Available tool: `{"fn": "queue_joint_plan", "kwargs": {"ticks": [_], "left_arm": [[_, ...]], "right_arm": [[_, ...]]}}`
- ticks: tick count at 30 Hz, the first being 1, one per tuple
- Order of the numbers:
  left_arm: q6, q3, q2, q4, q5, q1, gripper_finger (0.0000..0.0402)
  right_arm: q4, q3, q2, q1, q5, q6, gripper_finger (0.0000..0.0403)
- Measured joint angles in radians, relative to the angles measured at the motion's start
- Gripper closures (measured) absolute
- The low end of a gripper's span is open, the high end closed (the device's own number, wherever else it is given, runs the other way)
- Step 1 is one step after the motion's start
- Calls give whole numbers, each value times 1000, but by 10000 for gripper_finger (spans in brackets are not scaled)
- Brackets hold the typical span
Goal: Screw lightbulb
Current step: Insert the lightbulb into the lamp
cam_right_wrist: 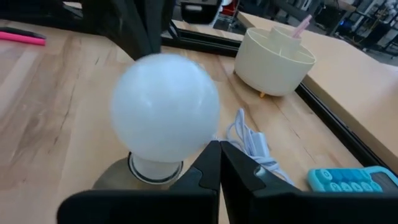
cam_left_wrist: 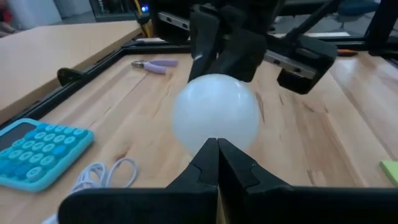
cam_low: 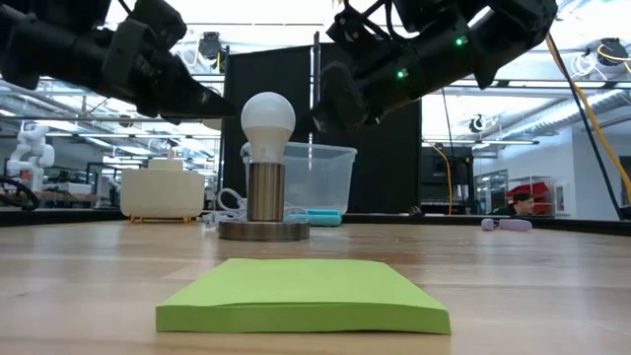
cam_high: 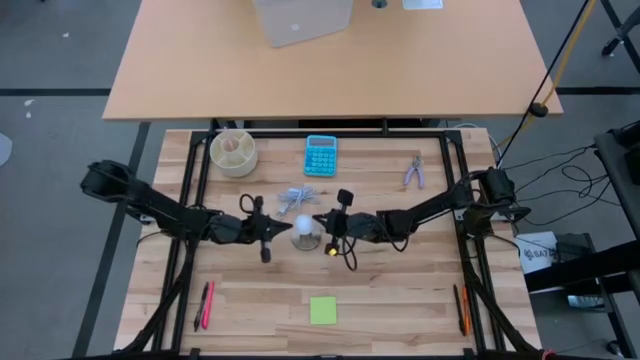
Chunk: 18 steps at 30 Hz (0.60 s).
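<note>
Green sticky pad (cam_low: 304, 293) lying nearest, in front of lightbulb (cam_low: 267, 123). Lightbulb standing upright in grey socket (cam_low: 264, 207), mid-table. Left gripper (cam_left_wrist: 217, 163) and right gripper (cam_right_wrist: 219, 163) hanging close on either side of lightbulb, fingers pinched together, holding nothing. Blue calculator (cam_high: 321, 155) lying behind lightbulb.

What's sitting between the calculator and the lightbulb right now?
A coiled white cable lies between the blue calculator and the lightbulb; the high view shows it best.
</note>
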Motion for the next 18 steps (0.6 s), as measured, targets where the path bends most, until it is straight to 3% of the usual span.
{"fn": "queue_joint_plan", "kwargs": {"ticks": [18], "left_arm": [[23,0,44,106,127,30,402]], "right_arm": [[2,0,0,2,0,3,403]]}}
